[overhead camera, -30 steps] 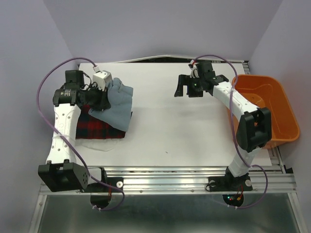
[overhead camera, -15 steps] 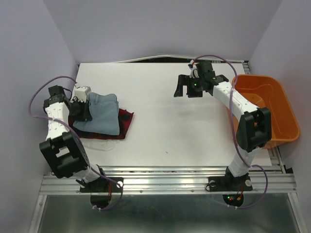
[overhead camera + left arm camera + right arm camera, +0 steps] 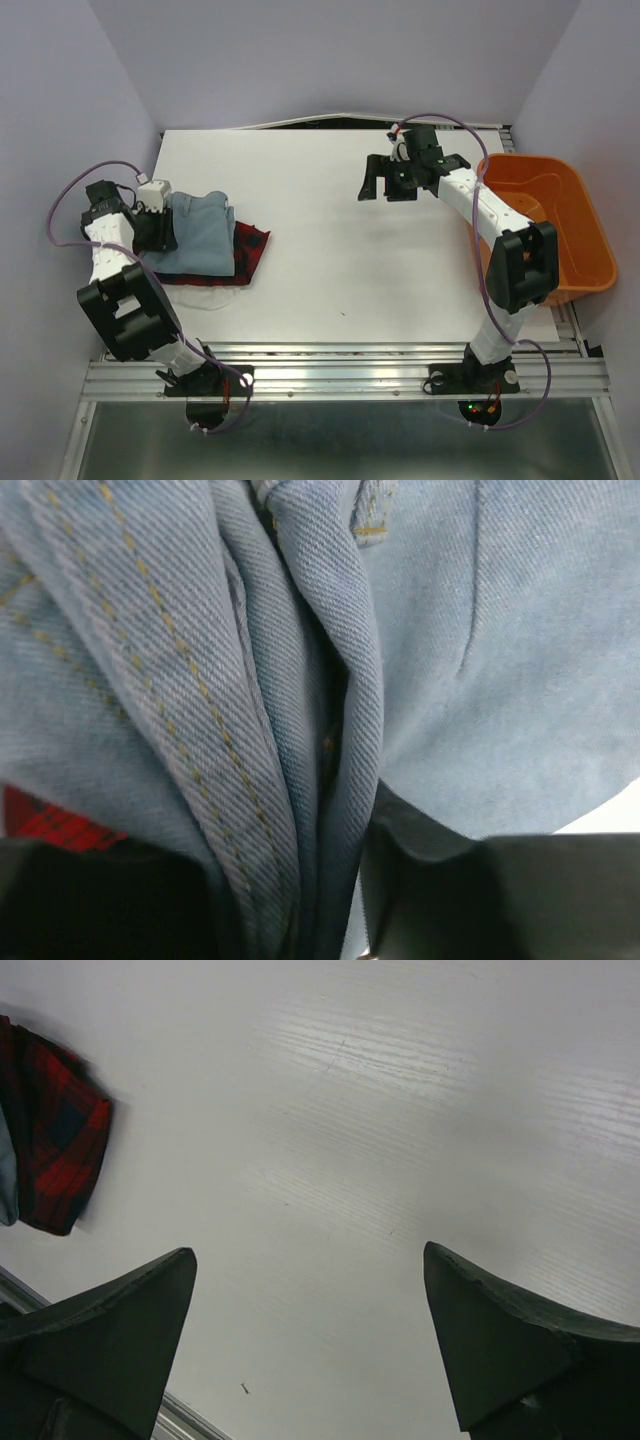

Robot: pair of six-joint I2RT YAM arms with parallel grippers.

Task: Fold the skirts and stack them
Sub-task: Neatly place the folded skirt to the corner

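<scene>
The light blue denim skirt (image 3: 205, 235) lies folded on top of the red-and-black plaid skirt (image 3: 252, 250) at the table's left side. A faint white cloth edge (image 3: 212, 297), the thin white skirt, pokes out under the plaid at the front. My left gripper (image 3: 158, 226) is at the denim's left edge, opening around bunched denim folds (image 3: 300, 730), with a bit of plaid (image 3: 50, 822) below. My right gripper (image 3: 386, 186) hovers open and empty over bare table at the back right. In its wrist view the gripper (image 3: 310, 1350) sees the plaid skirt (image 3: 55, 1150) far left.
An orange plastic tub (image 3: 590, 235) stands at the table's right edge beside the right arm. The left wall is close behind my left gripper. The table's front edge and metal rail (image 3: 340, 352) run along the bottom.
My left gripper has drawn the denim skirt leftward and down, from lifted and draped to lying flat on the plaid skirt. The right arm has not moved.
</scene>
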